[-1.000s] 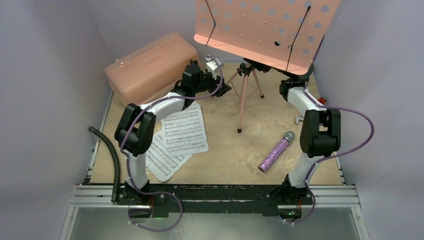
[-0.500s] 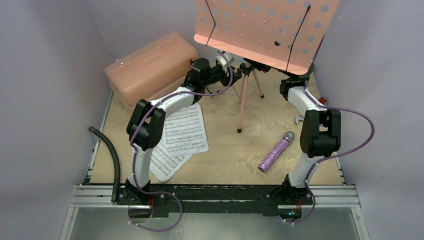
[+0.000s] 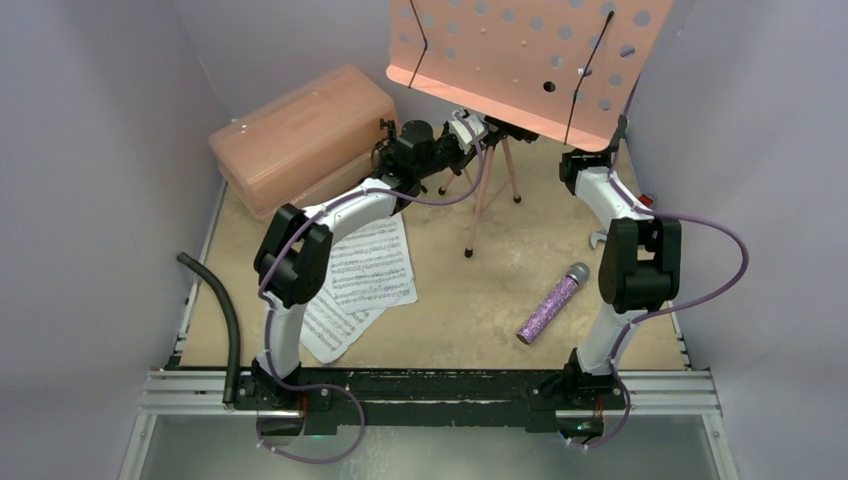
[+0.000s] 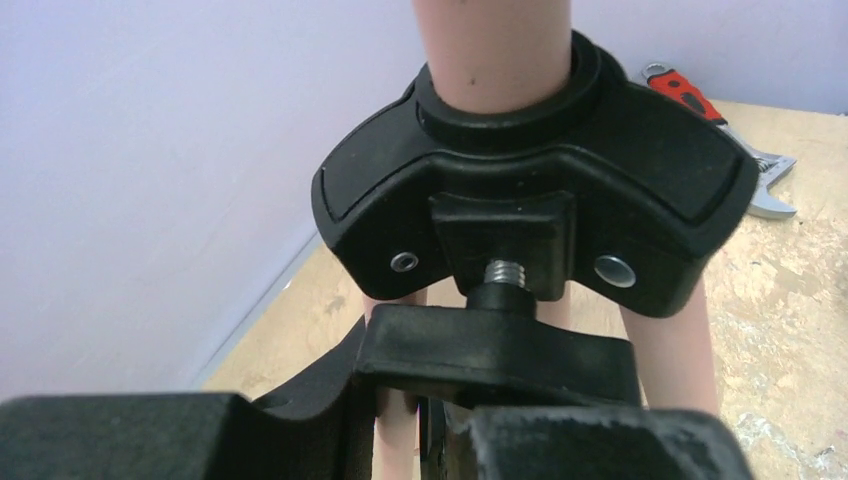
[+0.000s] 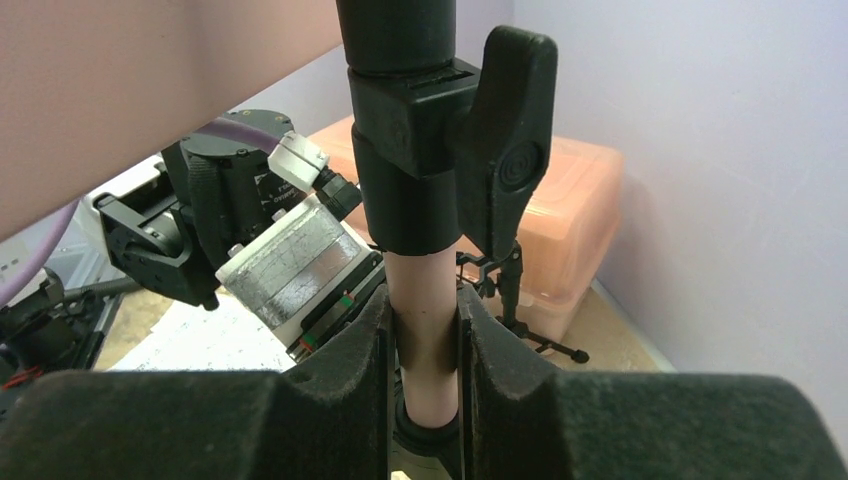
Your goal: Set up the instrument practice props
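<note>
One pink metal music stand [image 3: 530,60] with a perforated desk is at the top centre of the overhead view, its thin tripod legs [image 3: 480,195] spread below the desk over the tan table [image 3: 450,300]. The right gripper [image 5: 425,345] is clamped on the stand's pink pole just below a black collar clamp [image 5: 405,130], with both pads pressed against the tube. The left gripper [image 4: 425,435] reaches in from the left at the black leg hub [image 4: 530,200]. Its jaws are drawn narrow at the black wing knob [image 4: 500,350] under that hub, but whether they actually pinch the knob cannot be told. Two white sheet-music pages [image 3: 365,262] lie overlapped at the lower left of the overhead view, beside the left arm. A glittery purple microphone [image 3: 550,305] lies at the lower right, apart from the legs. A small black mini tripod [image 5: 512,290] stands just in front of the big translucent pink plastic case [image 3: 300,130] at the upper left. A red-handled wrench [image 4: 690,88] lies on the table at the upper right of the left wrist view.
</note>
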`<state>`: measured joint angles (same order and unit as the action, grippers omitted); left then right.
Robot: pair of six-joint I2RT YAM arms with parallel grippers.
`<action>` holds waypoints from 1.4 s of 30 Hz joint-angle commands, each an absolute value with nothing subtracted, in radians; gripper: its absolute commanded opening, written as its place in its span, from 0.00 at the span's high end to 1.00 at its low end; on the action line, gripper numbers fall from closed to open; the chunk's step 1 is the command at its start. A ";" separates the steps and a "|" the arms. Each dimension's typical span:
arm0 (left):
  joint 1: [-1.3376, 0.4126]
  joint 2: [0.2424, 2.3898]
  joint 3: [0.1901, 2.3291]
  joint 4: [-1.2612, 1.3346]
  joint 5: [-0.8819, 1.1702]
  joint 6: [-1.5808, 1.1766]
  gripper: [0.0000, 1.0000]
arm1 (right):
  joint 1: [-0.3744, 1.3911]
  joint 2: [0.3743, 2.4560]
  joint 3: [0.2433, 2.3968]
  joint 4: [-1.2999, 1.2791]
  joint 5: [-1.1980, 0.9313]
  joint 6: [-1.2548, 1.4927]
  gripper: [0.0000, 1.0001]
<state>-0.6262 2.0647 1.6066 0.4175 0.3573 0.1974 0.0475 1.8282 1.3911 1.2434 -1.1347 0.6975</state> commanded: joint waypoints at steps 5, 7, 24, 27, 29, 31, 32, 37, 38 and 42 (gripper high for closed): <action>-0.657 2.000 1.579 0.262 0.173 0.243 1.00 | 0.053 1.802 1.523 1.265 -1.095 0.793 1.00; -0.659 2.002 1.577 0.256 0.140 0.243 1.00 | 0.054 1.799 1.537 1.272 -1.089 0.802 1.00; -0.660 1.951 1.544 0.224 0.074 0.226 1.00 | 0.053 1.743 1.583 1.338 -1.055 0.857 1.00; -0.668 1.922 1.520 0.212 0.042 0.233 1.00 | 0.054 1.721 1.534 1.363 -1.062 0.867 1.00; -0.673 1.909 1.510 0.198 0.020 0.236 1.00 | 0.054 1.707 1.505 1.376 -1.062 0.869 1.00; -0.677 1.896 1.496 0.185 0.003 0.231 1.00 | 0.053 1.700 1.476 1.409 -1.059 0.881 1.00; -0.680 1.886 1.485 0.185 -0.027 0.227 1.00 | 0.054 1.698 1.460 1.432 -1.057 0.891 1.00; -0.683 1.864 1.418 0.203 -0.111 0.214 1.00 | 0.053 1.718 1.494 1.459 -1.050 0.911 1.00; -0.681 1.863 1.407 0.211 -0.119 0.215 1.00 | 0.054 1.728 1.517 1.460 -1.049 0.913 1.00; -0.679 1.870 1.393 0.227 -0.130 0.227 1.00 | 0.054 1.748 1.586 1.464 -1.034 0.926 1.00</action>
